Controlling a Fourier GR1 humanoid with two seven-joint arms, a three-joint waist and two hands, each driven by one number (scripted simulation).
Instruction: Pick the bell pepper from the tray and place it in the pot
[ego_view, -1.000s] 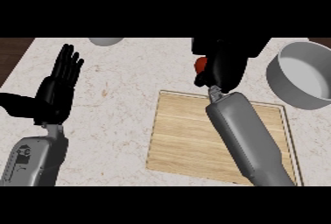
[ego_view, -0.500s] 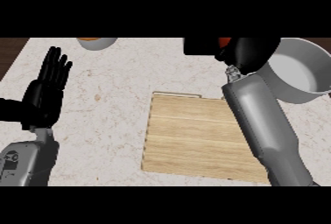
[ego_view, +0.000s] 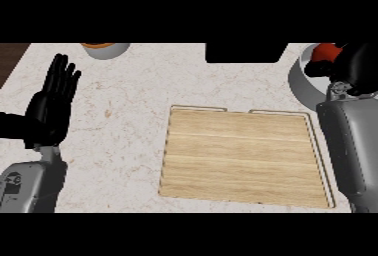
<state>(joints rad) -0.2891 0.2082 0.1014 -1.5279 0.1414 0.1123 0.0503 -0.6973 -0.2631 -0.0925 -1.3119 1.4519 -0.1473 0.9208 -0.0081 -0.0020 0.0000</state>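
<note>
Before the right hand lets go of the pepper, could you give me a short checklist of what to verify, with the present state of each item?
1. Bell pepper held by the right hand: ok, the red pepper shows at the hand's fingers.
2. Pepper off the tray: ok, it is clear of the black tray.
3. Pepper over the pot: ok, it shows inside the grey rim at the view's right edge.
4. Height above the pot's bottom: cannot tell, the arm hides the inside.
5. Left hand out of the way: ok, resting open at the view's left.
</note>
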